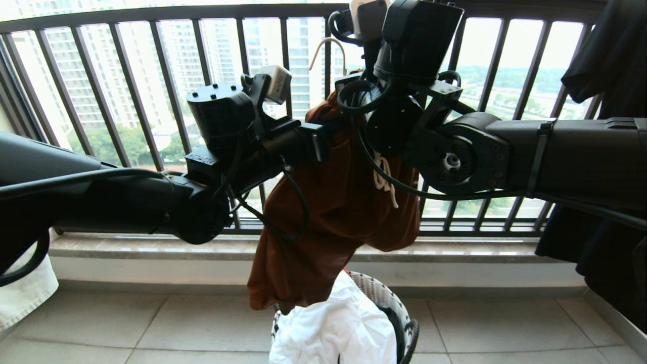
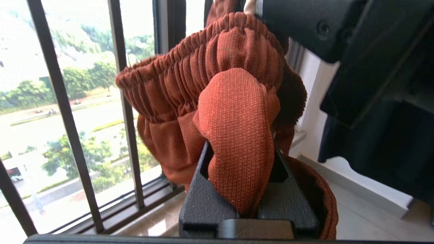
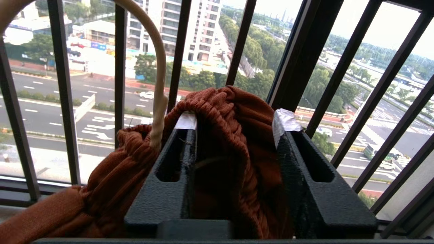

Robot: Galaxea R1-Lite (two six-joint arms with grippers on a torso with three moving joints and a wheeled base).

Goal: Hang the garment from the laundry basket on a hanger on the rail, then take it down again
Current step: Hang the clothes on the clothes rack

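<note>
The rust-brown garment (image 1: 338,212) hangs in mid-air in front of the balcony bars, above the laundry basket (image 1: 404,316). My left gripper (image 2: 241,149) is shut on a fold of its fabric (image 2: 237,118) just below the gathered waistband. My right gripper (image 3: 235,123) stands open around the waistband (image 3: 220,105), its fingers apart and the cloth loose between them. The cream hanger's hook (image 3: 159,78) rises out of the bunched fabric beside the right gripper and shows above the garment (image 1: 329,46). The rest of the hanger is hidden in the cloth. The rail is out of view.
Black balcony bars (image 1: 167,76) stand close behind both grippers. A black T-shirt (image 1: 606,65) hangs at the right edge. White cloth (image 1: 338,328) fills the basket on the tiled floor. More white fabric (image 1: 25,293) shows at the lower left.
</note>
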